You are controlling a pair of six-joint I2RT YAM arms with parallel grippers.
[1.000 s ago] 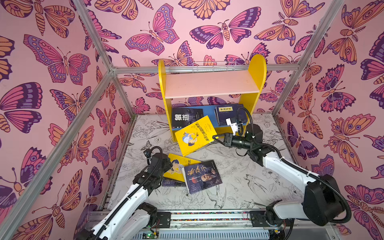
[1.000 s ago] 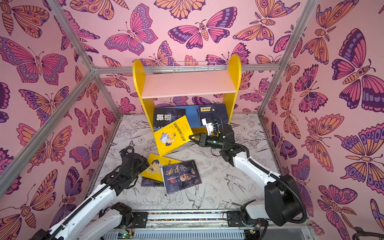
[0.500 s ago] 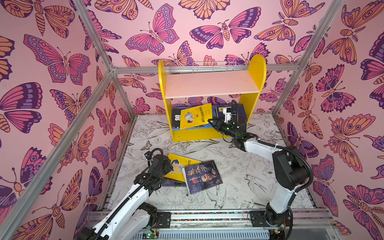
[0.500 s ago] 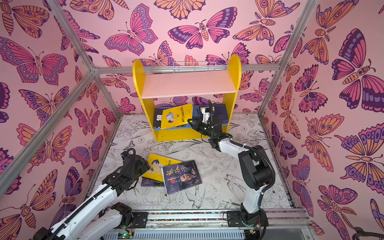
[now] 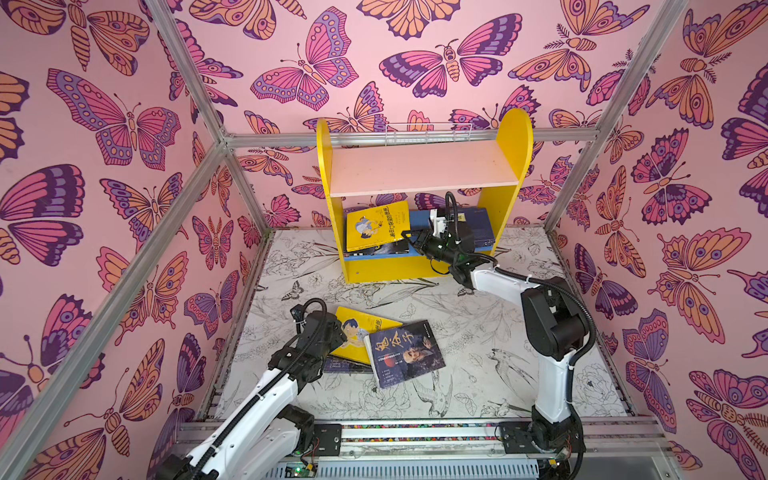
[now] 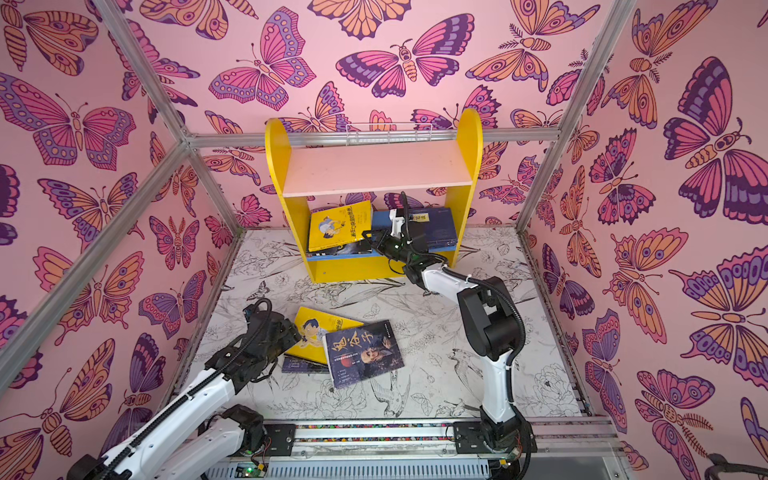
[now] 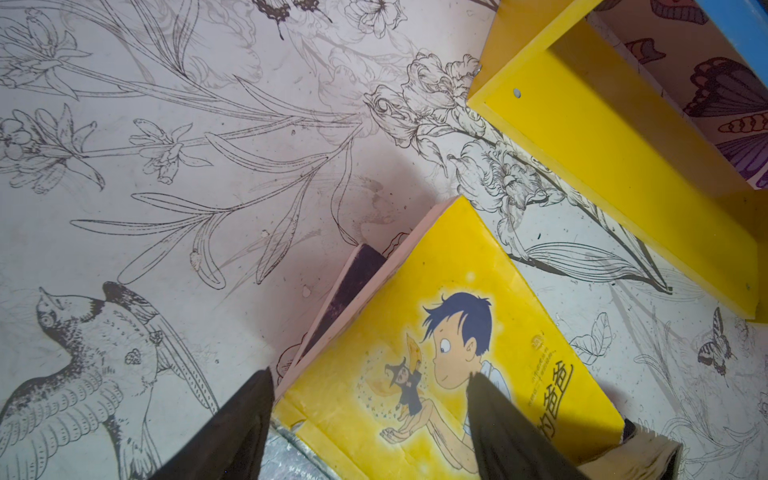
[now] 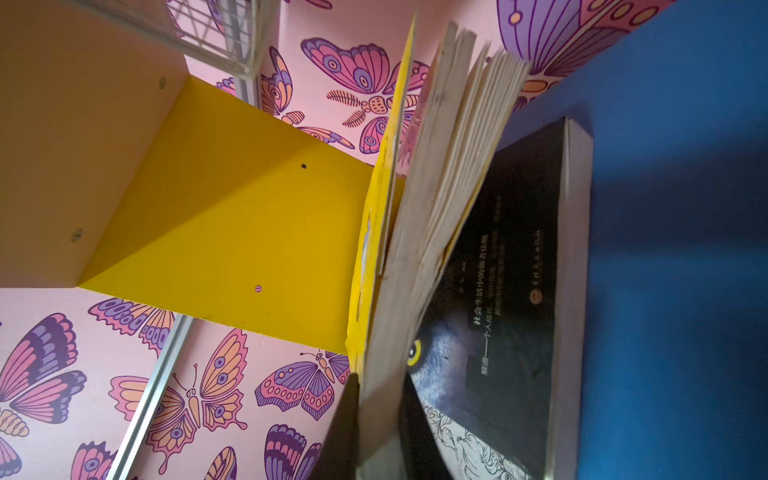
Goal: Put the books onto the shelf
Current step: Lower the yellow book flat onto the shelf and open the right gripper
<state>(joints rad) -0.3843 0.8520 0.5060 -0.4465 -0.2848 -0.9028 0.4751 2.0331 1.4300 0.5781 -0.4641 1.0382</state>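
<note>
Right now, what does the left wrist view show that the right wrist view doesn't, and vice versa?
Left wrist only: the open left end effector over a yellow cartoon-boy book lying on the flower-print floor, with a dark book beneath it.
Right wrist only: the right end effector shut on a yellow book with fanned pages, next to a black book with a yellow eye; the wire rail.
Both: the shelf with its blue board, and the butterfly wall.
</note>
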